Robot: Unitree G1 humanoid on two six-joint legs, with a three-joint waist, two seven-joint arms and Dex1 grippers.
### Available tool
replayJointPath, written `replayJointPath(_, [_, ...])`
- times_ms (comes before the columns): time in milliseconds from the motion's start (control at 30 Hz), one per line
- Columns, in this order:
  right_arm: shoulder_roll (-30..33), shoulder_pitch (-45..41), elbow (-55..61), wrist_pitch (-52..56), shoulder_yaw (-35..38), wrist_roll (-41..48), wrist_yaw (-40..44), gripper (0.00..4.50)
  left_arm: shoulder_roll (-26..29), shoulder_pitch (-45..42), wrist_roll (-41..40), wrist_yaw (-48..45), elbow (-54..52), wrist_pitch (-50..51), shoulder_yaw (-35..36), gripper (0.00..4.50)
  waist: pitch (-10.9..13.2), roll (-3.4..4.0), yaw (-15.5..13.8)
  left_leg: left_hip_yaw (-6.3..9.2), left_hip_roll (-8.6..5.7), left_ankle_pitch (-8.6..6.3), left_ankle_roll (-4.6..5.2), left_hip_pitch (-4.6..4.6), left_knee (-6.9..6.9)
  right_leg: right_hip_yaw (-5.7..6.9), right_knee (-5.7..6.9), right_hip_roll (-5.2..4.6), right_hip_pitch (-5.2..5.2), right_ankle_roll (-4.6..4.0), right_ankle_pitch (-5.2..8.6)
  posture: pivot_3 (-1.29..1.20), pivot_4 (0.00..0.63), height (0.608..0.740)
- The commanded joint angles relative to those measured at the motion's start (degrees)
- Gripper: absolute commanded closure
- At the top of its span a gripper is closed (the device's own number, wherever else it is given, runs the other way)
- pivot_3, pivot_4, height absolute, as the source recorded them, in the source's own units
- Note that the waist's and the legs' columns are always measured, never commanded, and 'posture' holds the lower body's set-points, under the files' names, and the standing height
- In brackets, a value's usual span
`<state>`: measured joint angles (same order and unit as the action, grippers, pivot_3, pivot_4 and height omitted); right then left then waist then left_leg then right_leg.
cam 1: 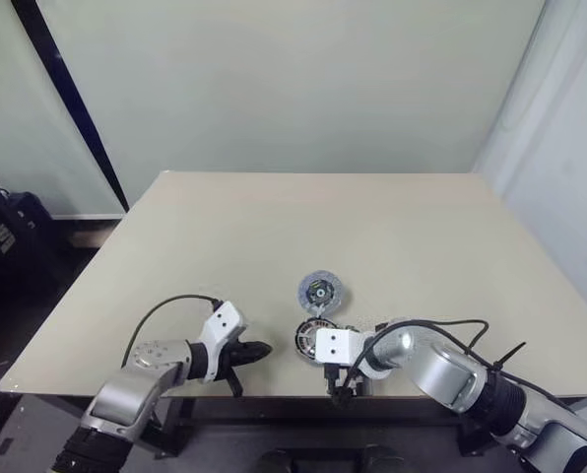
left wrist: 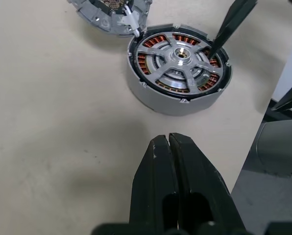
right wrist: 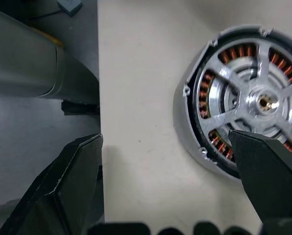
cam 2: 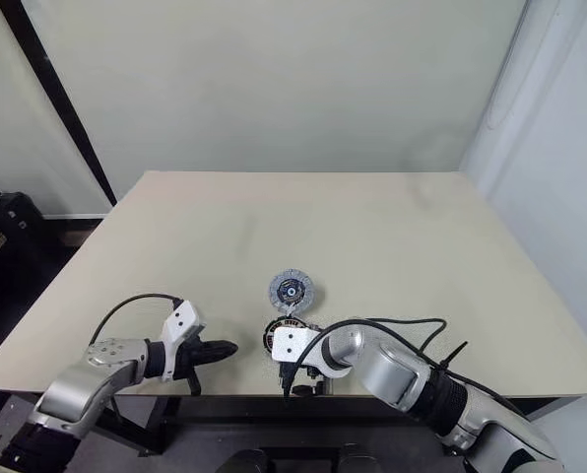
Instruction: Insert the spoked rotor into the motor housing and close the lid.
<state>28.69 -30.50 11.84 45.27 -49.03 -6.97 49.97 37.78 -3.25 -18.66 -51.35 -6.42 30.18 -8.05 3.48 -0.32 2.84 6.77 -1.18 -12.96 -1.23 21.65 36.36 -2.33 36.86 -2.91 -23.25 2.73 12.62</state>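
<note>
you see a pale wall behind a beige table (cam 1: 392,227), motor housing (left wrist: 178,73) near its front edge with spoked rotor (left wrist: 180,58) inside, lid (cam 1: 318,292) just behind, your right gripper (right wrist: 170,171) spread wide beside the housing, left gripper (left wrist: 169,161) pressed closed, empty

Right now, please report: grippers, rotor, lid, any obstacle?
Left gripper shut, empty. Right gripper open, one finger over the motor housing. Spoked rotor seated inside. Lid on the table, beside housing. No obstacle.
</note>
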Motion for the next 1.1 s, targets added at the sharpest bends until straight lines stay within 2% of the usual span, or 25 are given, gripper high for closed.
replayJointPath(33, [-0.65,0.22,-1.09,-1.56,1.07,-1.37,-0.74,0.03,-0.03,-0.13,0.64,-0.08,-0.37,-1.21,0.5,4.5,0.0,0.0,0.0,0.0,0.0,0.0,0.0,0.0,0.0,0.0,0.01,0.0,0.0,0.0,0.0,0.0,0.0,0.74])
replayJointPath(100, [-0.97,0.46,-1.94,-1.91,1.04,-1.61,-0.88,0.03,-0.06,-0.08,0.66,-0.02,-0.36,-1.28,0.59,4.5,-0.01,0.0,0.0,0.01,0.0,0.0,0.0,-0.03,0.0,0.01,0.03,0.0,0.02,0.0,0.0,0.0,0.0,0.74])
replayJointPath(167, [-1.55,0.76,-2.66,-2.1,1.28,-1.86,-1.27,0.59,-0.08,-0.09,0.63,0.07,-0.28,-1.36,0.76,4.5,-0.01,0.0,0.0,0.0,0.01,0.0,0.0,-0.06,0.04,0.01,0.06,0.01,0.04,0.0,0.0,0.0,0.0,0.74])
replayJointPath(433, [-5.09,2.58,-2.71,1.41,4.47,-1.52,-2.92,3.45,0.08,0.39,0.46,1.01,-0.12,-1.52,2.02,4.5,-0.02,0.0,0.01,-0.02,0.01,0.0,0.0,-0.07,0.2,0.0,0.15,0.01,0.07,0.0,0.0,0.0,0.0,0.74])
replayJointPath(533, [-6.93,3.56,-2.23,3.99,5.94,-0.9,-3.93,4.37,-0.1,0.41,0.18,1.56,-0.23,-1.4,2.49,4.5,-0.03,0.01,0.01,0.03,0.03,0.0,0.0,-0.1,0.18,0.03,0.18,0.04,0.07,0.0,0.0,0.0,0.0,0.74])
replayJointPath(733, [-11.63,4.39,-0.03,12.54,9.13,1.63,-5.68,4.42,-0.84,-0.01,0.41,3.02,0.91,-2.0,2.96,4.5,-0.03,0.02,0.01,0.03,0.02,0.0,0.0,-0.09,0.23,0.02,0.2,0.04,0.08,0.0,0.0,0.0,0.0,0.74])
replayJointPath(1100, [-27.64,3.54,-6.99,21.72,19.25,6.41,-15.93,4.43,-2.97,-1.29,1.54,4.97,3.35,-4.13,2.73,4.5,-0.04,0.0,0.12,-0.02,0.08,0.01,-0.01,-0.11,0.22,-0.01,0.75,0.1,-0.12,-0.03,-0.02,0.0,0.0,0.74])
